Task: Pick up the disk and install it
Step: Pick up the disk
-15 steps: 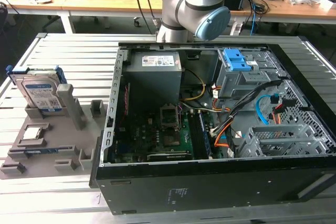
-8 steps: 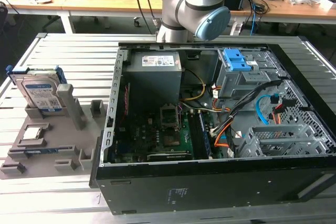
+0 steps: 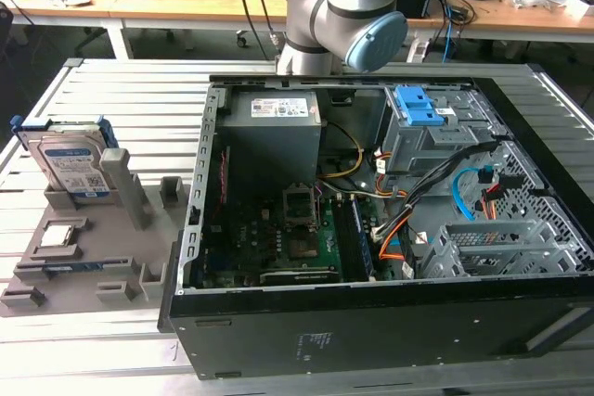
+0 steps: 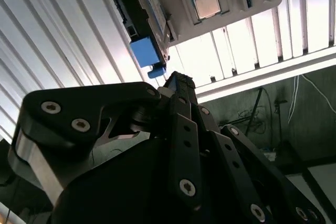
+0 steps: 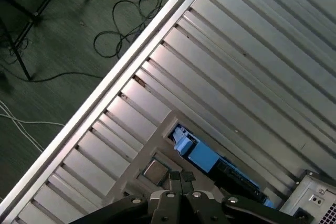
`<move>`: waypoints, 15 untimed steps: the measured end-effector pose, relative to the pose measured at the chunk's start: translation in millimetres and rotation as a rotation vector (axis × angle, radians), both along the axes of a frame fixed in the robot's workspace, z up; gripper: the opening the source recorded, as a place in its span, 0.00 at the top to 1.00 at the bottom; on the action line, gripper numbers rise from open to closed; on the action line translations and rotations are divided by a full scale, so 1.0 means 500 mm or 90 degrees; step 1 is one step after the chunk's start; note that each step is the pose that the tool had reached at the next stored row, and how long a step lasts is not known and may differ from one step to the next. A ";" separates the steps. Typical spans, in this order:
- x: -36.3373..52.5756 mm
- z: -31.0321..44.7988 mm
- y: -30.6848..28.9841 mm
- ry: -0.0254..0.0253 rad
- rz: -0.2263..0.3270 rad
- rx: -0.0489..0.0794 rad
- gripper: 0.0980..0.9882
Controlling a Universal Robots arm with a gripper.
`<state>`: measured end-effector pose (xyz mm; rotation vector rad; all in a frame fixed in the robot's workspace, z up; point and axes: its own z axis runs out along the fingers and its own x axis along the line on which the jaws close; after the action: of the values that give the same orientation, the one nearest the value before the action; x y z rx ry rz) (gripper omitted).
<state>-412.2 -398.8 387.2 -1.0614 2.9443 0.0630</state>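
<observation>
Nothing is installed yet: your disk point(image 3: 70, 164) stands on edge in its grey holder point(image 3: 32, 249) by the slatted table's point(image 3: 130, 90) edge on the exterior view's left, outside the open computer case point(image 3: 390, 340), while the claw point(image 5: 180, 178) is closed, empty and clear of it.

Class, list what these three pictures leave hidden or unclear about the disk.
- Exterior view: disk base sunk in the grey holder; label print too small.
- Second wrist view: disk cut off by the picture's top edge.
- First wrist view: disk seen edge-on, label face hidden.
</observation>
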 end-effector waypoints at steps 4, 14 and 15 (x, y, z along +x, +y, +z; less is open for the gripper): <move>0.000 0.000 0.000 0.0000 0.045 0.000 0.99; 0.000 0.000 0.000 0.0000 0.132 0.000 0.99; 0.000 0.000 0.000 0.0000 0.140 0.000 0.99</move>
<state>-412.2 -398.9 387.2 -1.3804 2.8140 0.0646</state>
